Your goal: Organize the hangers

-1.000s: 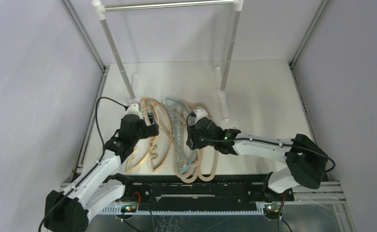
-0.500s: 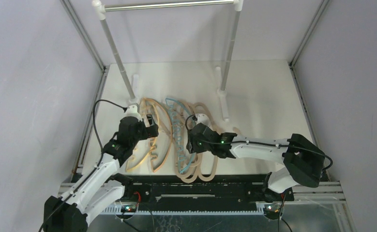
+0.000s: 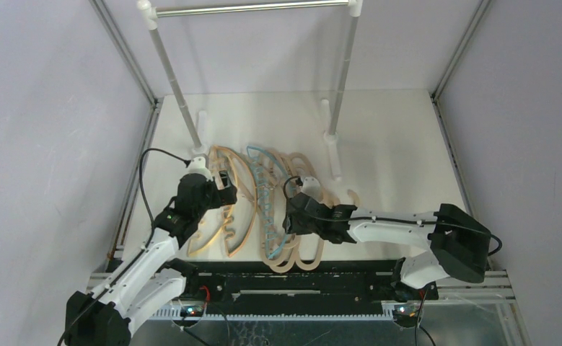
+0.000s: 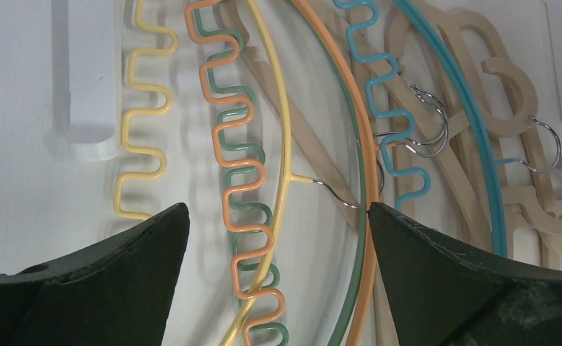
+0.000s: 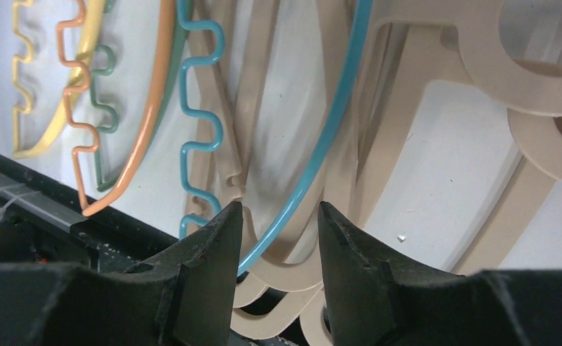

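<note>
Right gripper [image 5: 278,216]: narrow gap, astride the blue hanger [image 5: 337,122], whose lower end is in plain view. Left gripper [image 4: 278,216]: spread wide above the yellow hanger [image 4: 289,173], gripping nothing. Beyond, on the white table [image 3: 393,130] between grey walls [image 3: 47,144]: beige hangers [image 5: 480,58] heaped among the thin ones, hooks partly buried, below the silver rail [image 3: 249,8].

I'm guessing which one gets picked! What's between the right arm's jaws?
In the right wrist view, the thin blue hanger curves between the open jaws of the right gripper, thick beige wood-look hangers underneath.
</note>
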{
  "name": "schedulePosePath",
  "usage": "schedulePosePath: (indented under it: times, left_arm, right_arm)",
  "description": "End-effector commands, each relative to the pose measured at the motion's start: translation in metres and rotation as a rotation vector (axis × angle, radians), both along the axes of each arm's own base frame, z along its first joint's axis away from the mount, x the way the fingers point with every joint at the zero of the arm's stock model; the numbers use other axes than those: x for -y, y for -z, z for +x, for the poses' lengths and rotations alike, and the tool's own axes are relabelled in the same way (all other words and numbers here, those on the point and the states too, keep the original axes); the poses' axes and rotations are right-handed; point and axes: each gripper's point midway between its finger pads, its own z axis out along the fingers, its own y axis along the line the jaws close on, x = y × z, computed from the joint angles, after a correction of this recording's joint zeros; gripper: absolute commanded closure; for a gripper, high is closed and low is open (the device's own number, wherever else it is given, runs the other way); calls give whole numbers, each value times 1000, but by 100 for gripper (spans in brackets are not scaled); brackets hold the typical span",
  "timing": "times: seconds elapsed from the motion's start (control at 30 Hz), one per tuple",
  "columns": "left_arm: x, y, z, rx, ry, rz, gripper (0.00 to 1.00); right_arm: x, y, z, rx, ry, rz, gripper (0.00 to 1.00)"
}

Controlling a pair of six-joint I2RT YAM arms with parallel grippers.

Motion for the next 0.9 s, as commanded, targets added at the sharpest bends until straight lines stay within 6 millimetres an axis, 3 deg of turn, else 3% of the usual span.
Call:
schedulePosePath:
  times: [0.0, 0.47, 0.7, 0.73, 0.8, 0.87]
  left_arm:
    - [7, -6, 3, 31, 25, -23, 1]
    - [13, -1, 1, 35, 50, -45, 0]
    - [15, 3, -3, 35, 59, -57, 0]
    - [16, 2, -3, 38, 62, -59, 1]
    - [16, 1, -5, 43, 63, -62, 1]
    - [15, 0, -5, 50, 62, -66, 0]
  right_arm:
    - [-7, 3, 4, -7, 44, 14, 49]
    - [-22, 20, -2, -69, 30, 39, 50]
    - [-21, 39, -3, -96, 38, -2, 52]
    - [-20, 41, -3, -93, 43, -11, 54]
    - [-16, 44, -2, -82, 56, -34, 66]
    - [-11, 44, -1, -66, 70, -55, 86]
